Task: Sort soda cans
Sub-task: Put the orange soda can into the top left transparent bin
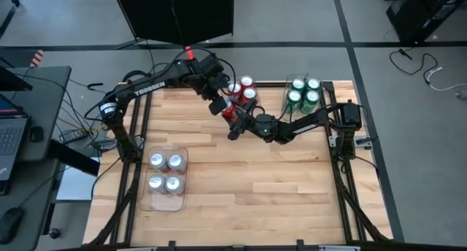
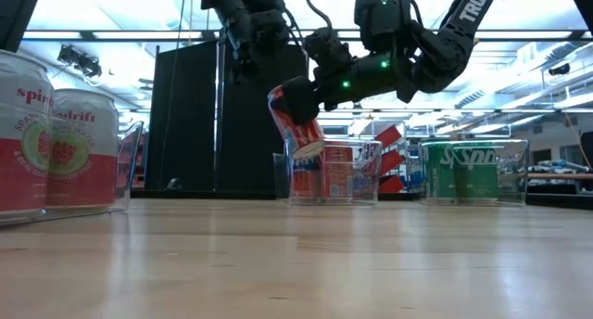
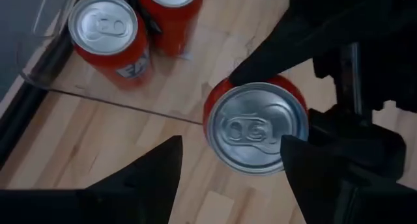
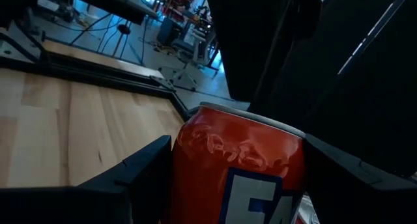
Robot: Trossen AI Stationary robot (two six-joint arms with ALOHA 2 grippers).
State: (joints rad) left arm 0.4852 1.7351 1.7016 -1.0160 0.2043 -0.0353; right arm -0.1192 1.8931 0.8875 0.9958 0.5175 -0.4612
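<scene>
Red metal soda can (image 1: pixel 229 113), silver top showing, is up off the wooden table (image 1: pixel 241 178) and tilted, clamped between the two dark fingers of the right gripper (image 1: pixel 232 122), which reaches in from the right side toward the middle of the far edge. In the right wrist view the same red can (image 4: pixel 238 165) fills the gap between the fingers, its side dented. From table height the can (image 2: pixel 295 122) hangs at a slant just above the near wall of the clear plastic bin (image 2: pixel 371 175) that holds other red cans (image 2: pixel 320 175). The left gripper (image 1: pixel 217 103) hovers right beside the held can, its fingers spread wide and holding nothing; its wrist camera looks down on the can's silver top (image 3: pixel 255 127) between those open fingers, with two more red cans (image 3: pixel 111 35) standing in the bin beyond. From above, three red cans (image 1: pixel 243 90) sit in that bin at the far edge. To their right, four green cans (image 1: pixel 303 91) stand in another clear bin (image 1: pixel 287 105). Near the left front corner, four silver-topped pale cans (image 1: pixel 166 172) fill a third clear bin (image 1: pixel 165 201).
</scene>
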